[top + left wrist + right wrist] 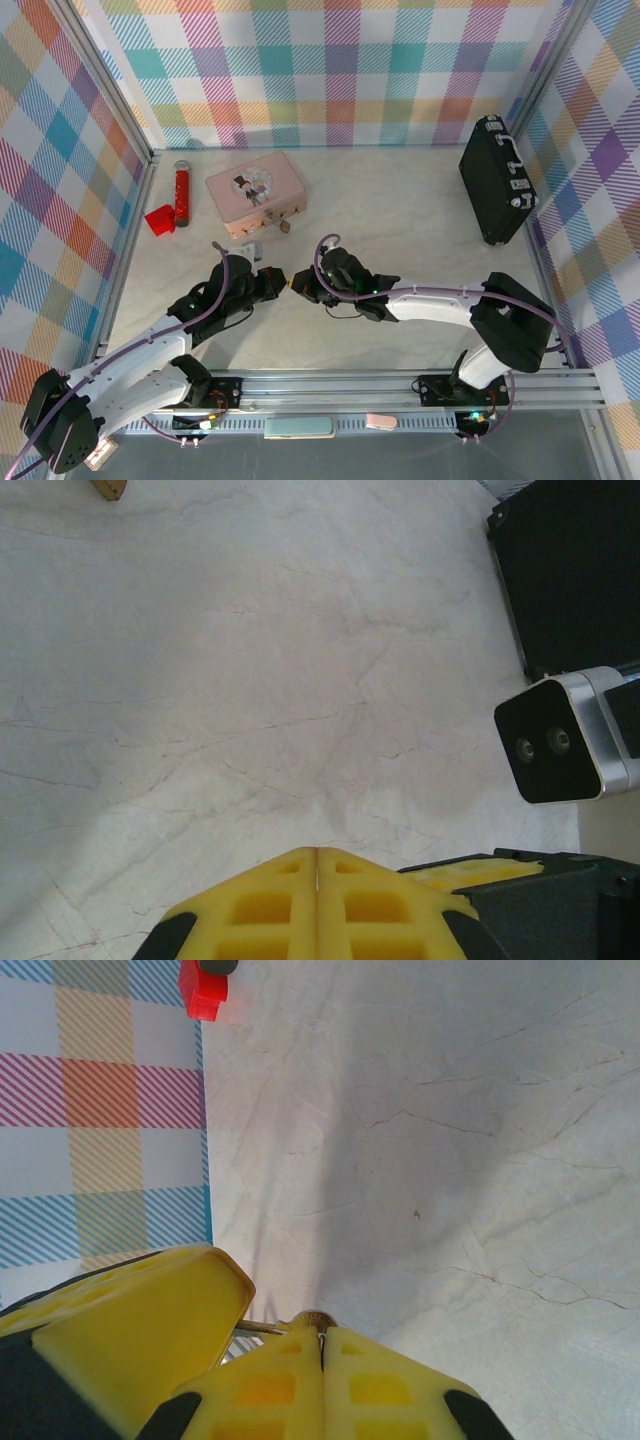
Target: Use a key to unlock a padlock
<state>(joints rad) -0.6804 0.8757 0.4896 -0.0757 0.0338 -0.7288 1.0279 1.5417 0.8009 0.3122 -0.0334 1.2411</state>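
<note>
**Small brass piece at the right gripper's tip; both grippers closed**

Item 1, right gripper [322, 1340]: fingers pressed together. Its own wrist camera shows a brass sliver pinched at their very tip. A thin silvery piece [255, 1329] runs from there toward the left finger alongside; likely the key.

Item 2, left gripper [316, 858]: fingers pressed together, nothing visible between them.

Overhead camera: both tips meet nose to nose, with the pink box [255, 188] just beyond them.
</note>
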